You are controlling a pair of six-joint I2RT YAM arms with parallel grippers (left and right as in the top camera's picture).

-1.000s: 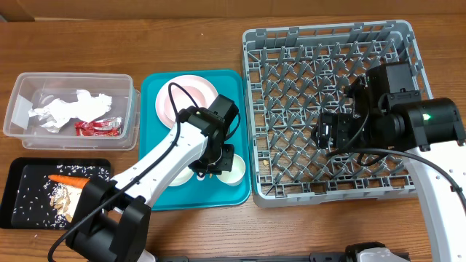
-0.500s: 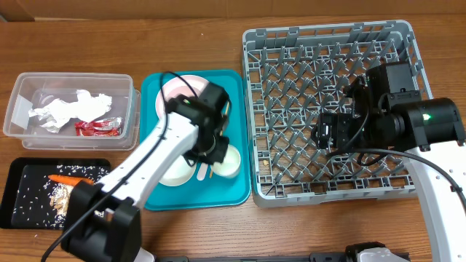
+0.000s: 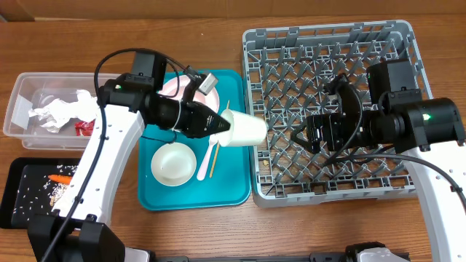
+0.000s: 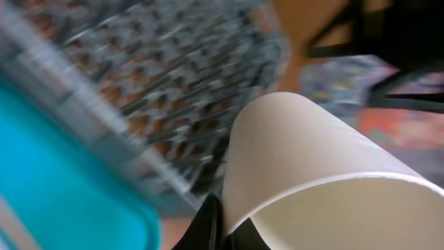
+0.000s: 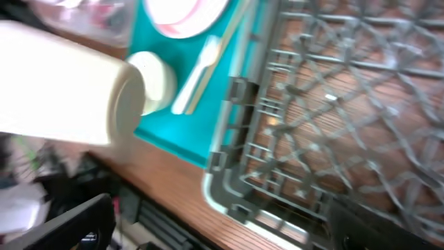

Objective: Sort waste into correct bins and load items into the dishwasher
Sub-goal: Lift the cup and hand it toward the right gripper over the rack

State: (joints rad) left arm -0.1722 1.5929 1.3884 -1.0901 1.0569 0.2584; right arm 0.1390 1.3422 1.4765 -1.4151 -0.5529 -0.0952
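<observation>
Where the table is nearest to you: the black tray [image 3: 10, 191] is sitting at the left corner. It is carrying the carrot [image 3: 60, 177], scattered rice grains [image 3: 29, 201] and beige scraps partly hidden behind your left arm.
Teal tray, near half: the teal tray [image 3: 193, 202] is lying between the black tray and the rack. A white bowl [image 3: 173, 164] is resting upright on it, with the fork [image 3: 206, 159] and a chopstick [image 3: 216, 154] lying just beside the bowl on its right.
Left gripper: your left gripper [image 3: 219, 124] is pinching the rim of the white cup [image 3: 244, 131], jaws drawn narrow on its wall. The left wrist view is showing one finger against that rim.
Cup position: the cup is hanging clear of the teal tray, tipped on its side with its base pointing right. It is crossing the tray's right edge and just reaching the rack's left rim.
Right gripper: your right gripper [image 3: 300, 136] is hovering over the rack with jaws spread wide, gripping nothing. It is facing the cup's base, near it but apart.
Rack: the grey rack [image 3: 329, 195] is occupying the right of the table, pegs standing upright.
Far left: the clear tub [image 3: 73, 75] is holding crumpled napkins [image 3: 54, 113] and the red wrapper [image 3: 86, 126].
Teal tray, far end: the pink plate [image 3: 172, 89] is lying there, partly covered by your left arm.
</observation>
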